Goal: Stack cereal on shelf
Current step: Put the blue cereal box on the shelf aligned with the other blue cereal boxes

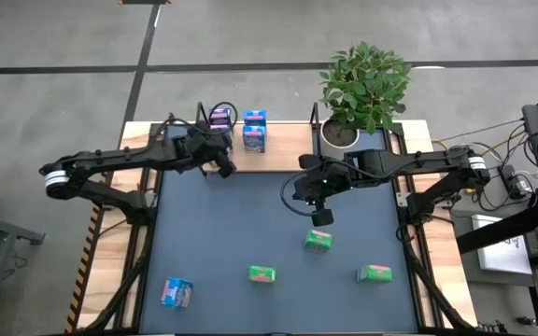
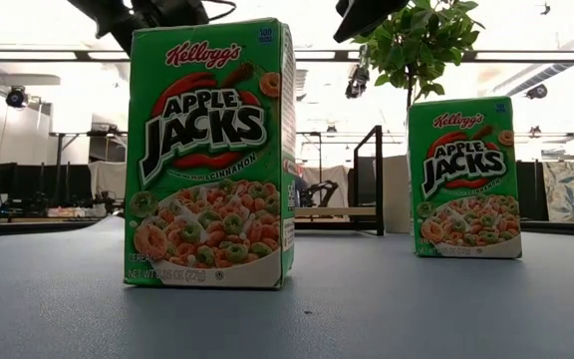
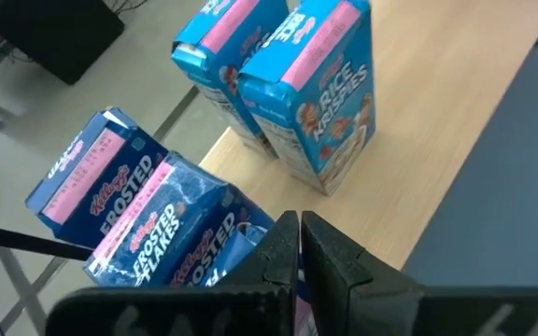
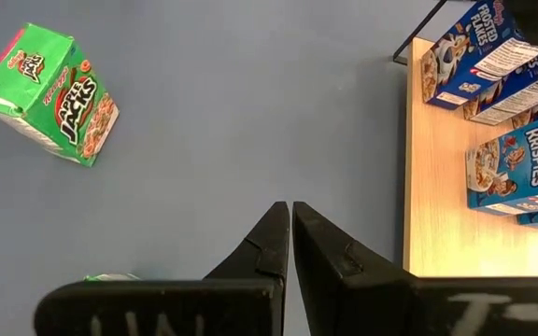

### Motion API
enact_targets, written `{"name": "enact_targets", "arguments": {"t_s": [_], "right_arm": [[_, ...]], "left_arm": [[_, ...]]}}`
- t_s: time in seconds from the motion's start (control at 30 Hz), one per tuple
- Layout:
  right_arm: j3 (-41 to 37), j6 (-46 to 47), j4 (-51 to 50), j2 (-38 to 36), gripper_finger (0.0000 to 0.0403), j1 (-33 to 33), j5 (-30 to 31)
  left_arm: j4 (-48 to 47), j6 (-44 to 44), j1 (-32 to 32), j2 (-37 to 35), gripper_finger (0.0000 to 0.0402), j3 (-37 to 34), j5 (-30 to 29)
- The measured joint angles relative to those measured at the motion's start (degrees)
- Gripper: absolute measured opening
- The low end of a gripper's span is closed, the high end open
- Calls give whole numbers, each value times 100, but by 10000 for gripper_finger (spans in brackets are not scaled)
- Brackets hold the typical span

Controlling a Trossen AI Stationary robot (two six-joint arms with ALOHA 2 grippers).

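Standing on the shelf [image 1: 278,142] are five cereal boxes [image 1: 254,131]; both tools [image 1: 321,217] pressed together, empty.

Low view: both arms cut off at top edge, left gripper unseen; shelf [image 2: 367,179] mostly hidden behind green boxes [image 2: 212,155].
Left wrist view: Frosted Flakes boxes [image 3: 148,224] partly hidden by fingers [image 3: 283,257].
Right wrist view: Rice Krispies box [image 4: 521,168] cut off at picture edge; green sliver [image 4: 110,277] beside fingers, unidentifiable.
High view: box print too small to read.
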Motion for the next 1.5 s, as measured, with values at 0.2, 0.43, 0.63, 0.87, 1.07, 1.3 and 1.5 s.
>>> {"name": "enact_targets", "arguments": {"t_s": [0.2, 0.43, 0.63, 0.87, 1.07, 1.3, 1.5], "right_arm": [[0, 0, 2, 0, 9, 0, 0], [0, -4, -1, 0, 9, 0, 0], [-2, -35, 16, 0, 9, 0, 0], [-10, 4, 24, 0, 9, 0, 0], [-82, 4, 37, 0, 9, 0, 0], [-195, 22, 65, 0, 9, 0, 0], [-319, 22, 162, 0, 9, 0, 0]], "left_arm": [[-205, 198, -8, -265, 0, 149, 6], [-1157, 1031, 35, -690, 0, 157, 57], [-970, 1436, 138, -737, 0, 23, 160], [-802, 1541, 227, -455, 0, 15, 161], [-744, 1543, 225, -315, 0, 15, 155], [-632, 1543, 225, -311, 0, 15, 157], [-605, 1505, 225, -311, 0, 13, 159]]}}
